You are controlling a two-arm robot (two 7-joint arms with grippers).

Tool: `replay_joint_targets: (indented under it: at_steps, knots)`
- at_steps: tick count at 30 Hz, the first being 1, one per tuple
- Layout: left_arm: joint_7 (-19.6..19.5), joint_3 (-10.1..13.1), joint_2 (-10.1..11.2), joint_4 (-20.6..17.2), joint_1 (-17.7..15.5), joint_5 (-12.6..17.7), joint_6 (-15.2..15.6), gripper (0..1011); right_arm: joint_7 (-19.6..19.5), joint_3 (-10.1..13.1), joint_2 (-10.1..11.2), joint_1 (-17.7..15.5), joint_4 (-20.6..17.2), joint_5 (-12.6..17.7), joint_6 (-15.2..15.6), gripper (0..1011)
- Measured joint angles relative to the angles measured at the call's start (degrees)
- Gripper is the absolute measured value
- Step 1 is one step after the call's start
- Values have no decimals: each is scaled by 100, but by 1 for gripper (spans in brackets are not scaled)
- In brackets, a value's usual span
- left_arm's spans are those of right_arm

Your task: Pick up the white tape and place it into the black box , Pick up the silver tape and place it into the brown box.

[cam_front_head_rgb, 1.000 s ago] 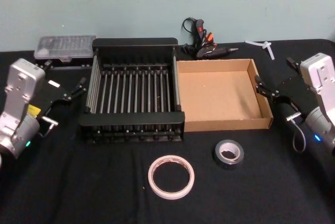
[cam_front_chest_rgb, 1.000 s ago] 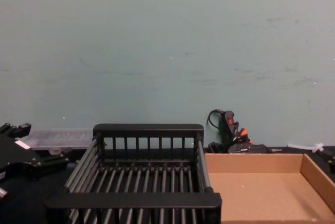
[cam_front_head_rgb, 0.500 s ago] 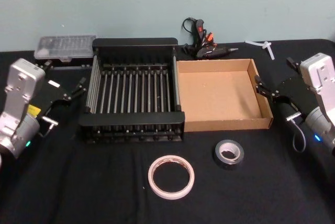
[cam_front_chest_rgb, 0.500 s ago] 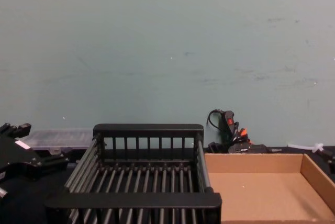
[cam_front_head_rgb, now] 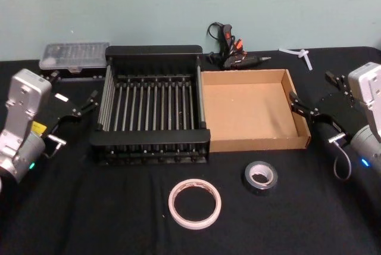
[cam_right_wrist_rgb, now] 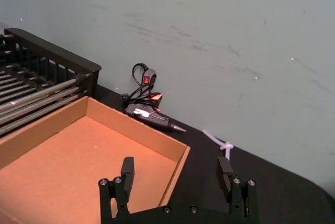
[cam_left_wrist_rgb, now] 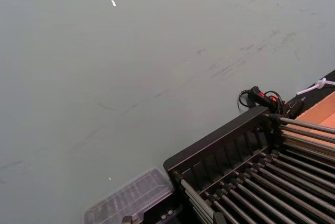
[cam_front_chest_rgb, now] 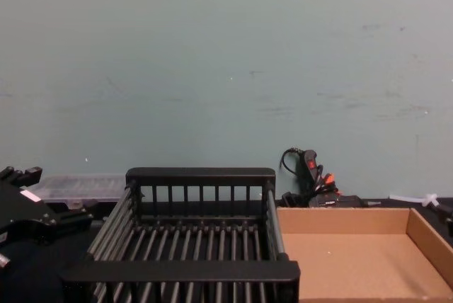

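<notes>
The white tape (cam_front_head_rgb: 194, 204) lies flat on the black cloth near the front, below the black box (cam_front_head_rgb: 153, 49). The silver tape (cam_front_head_rgb: 261, 177) lies to its right, in front of the brown box (cam_front_head_rgb: 253, 112). Both boxes hold nothing and stand side by side; they also appear in the chest view as black box (cam_front_chest_rgb: 200, 174) and brown box (cam_front_chest_rgb: 354, 260). My left gripper (cam_front_head_rgb: 74, 87) hovers open to the left of the black box. My right gripper (cam_front_head_rgb: 312, 88) hovers open at the brown box's right wall, its gripper (cam_right_wrist_rgb: 176, 170) seen over the brown box (cam_right_wrist_rgb: 78, 156) corner.
A black and orange glue gun (cam_front_head_rgb: 229, 46) with its cable lies behind the boxes by the wall. A clear plastic case (cam_front_head_rgb: 74, 55) sits at the back left. A white zip tie (cam_front_head_rgb: 300, 53) lies at the back right. Bare cloth surrounds both tapes.
My right arm has drawn slightly to the right, away from the brown box. The left arm and both tapes have stayed put.
</notes>
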Motion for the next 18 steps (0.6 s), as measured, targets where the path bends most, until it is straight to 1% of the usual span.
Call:
replay_joint_targets:
  at_steps: [7, 10, 13, 14, 18]
  knots:
    - [0, 0, 0, 0, 0, 0, 0, 1001, 126, 225, 76, -332, -448, 260, 299, 1002]
    - [0, 0, 0, 0, 0, 0, 0, 1001, 165, 361, 138, -571, -755, 383, 450, 1002]
    - [0, 0, 0, 0, 0, 0, 0, 1001, 175, 437, 171, -722, -947, 448, 547, 1002]
    - [0, 0, 0, 0, 0, 0, 0, 1001, 180, 490, 191, -818, -1072, 492, 623, 1002]
    - [0, 0, 0, 0, 0, 0, 0, 1001, 205, 607, 239, -1051, -1349, 588, 803, 1002]
